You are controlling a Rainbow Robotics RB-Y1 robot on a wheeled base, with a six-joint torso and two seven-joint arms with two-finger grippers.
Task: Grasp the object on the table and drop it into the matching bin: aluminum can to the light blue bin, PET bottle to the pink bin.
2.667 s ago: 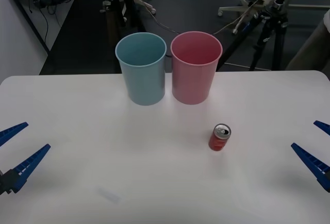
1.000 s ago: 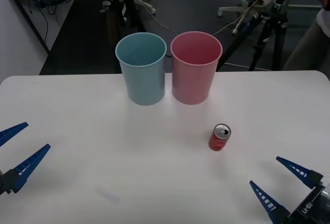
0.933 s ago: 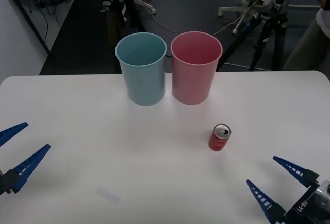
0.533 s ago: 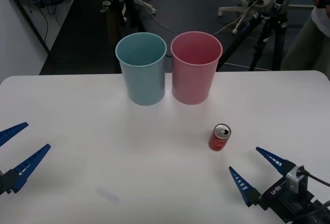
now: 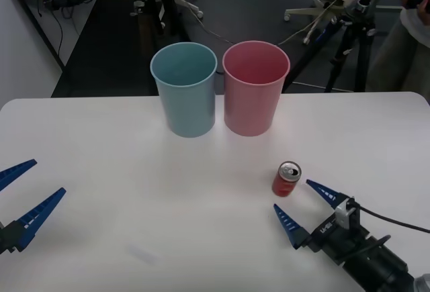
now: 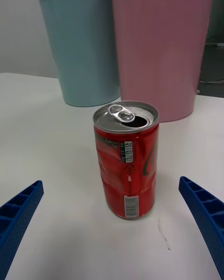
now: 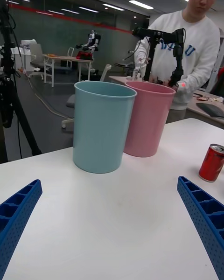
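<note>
the right end effector (image 5: 304,207) has slid in from the bench's right edge, fingers apart, just short of the aluminum can (image 5: 286,179); grasp comes next, light blue bin (image 5: 184,89) after.

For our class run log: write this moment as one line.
right hand: open, just short of can | can: upright on table, ungrasped | left hand: open, idle at left edge | blue bin, pink bin: upright

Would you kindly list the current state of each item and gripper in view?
aluminum can: upright on the table, tab opened, ungrasped.
light blue bin: upright, beside the pink bin.
pink bin: upright.
right gripper: open, just short of the can.
left gripper: open, idle at the table's left edge.
</note>
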